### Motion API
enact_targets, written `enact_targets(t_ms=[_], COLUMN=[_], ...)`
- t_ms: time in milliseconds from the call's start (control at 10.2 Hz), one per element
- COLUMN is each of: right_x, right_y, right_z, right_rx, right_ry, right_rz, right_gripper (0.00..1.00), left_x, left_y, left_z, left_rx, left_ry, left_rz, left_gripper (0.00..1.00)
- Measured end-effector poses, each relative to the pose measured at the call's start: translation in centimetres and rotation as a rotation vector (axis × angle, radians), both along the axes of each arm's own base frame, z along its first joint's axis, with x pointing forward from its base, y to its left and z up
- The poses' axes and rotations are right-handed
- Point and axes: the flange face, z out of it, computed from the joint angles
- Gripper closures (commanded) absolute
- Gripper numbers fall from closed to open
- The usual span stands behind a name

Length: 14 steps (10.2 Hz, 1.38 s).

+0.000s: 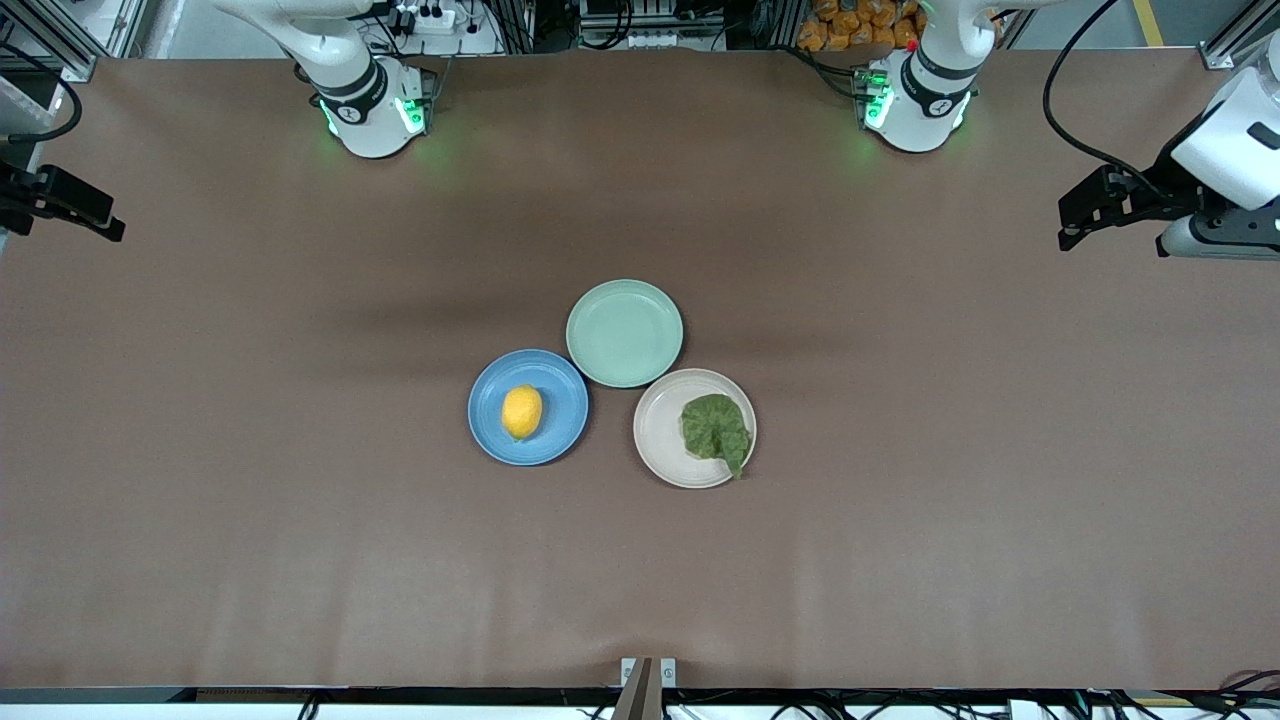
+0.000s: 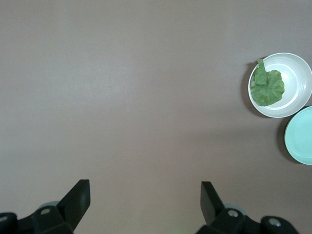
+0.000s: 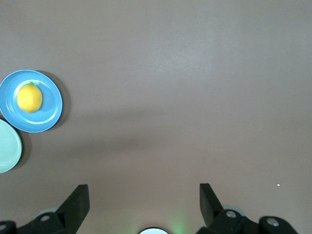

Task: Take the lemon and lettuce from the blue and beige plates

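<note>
Three round plates are sitting clustered at the middle of the brown table (image 1: 200,450). The lemon (image 1: 522,411) is lying on the blue plate (image 1: 560,425), which is resting toward the right arm's end of the cluster. The lettuce (image 1: 716,428) is lying flat on the beige plate (image 1: 655,430), toward the left arm's end, with its pointed stem end reaching the rim nearest the front camera. A mint-green plate (image 1: 624,333) is sitting empty just beside both, farther from the front camera. The left gripper (image 2: 145,195) is hovering over bare tabletop at the left arm's end, well apart from the plates, its jaws spread wide and holding nothing. The right gripper (image 3: 144,197) is hovering likewise over bare tabletop at the right arm's end, its jaws also spread wide and empty. Both arms are waiting away from the plates.
</note>
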Motion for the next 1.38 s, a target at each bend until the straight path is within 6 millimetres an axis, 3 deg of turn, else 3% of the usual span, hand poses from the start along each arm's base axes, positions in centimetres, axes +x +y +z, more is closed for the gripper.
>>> enact_targets(t_ms=[689, 1082, 1377], right_x=[0.1, 0.2, 0.5], right_y=[0.0, 0.0, 0.5], right_z=[0.0, 0.1, 0.2], right_rx=[0.000, -0.001, -0.002], right_ry=[-0.005, -0.016, -0.039], right_rz=[0.000, 0.000, 0.010], right_gripper=[0.00, 0.00, 0.00], left_x=[0.4, 2.9, 5.1], left_y=[-0.1, -1.6, -5.7], left_z=[-0.8, -4.8, -8.3], left_rx=[0.001, -0.016, -0.040], left_ry=[0.016, 0.075, 0.060], left_rz=[-0.017, -0.006, 0.112], left_gripper=[0.00, 0.00, 0.00])
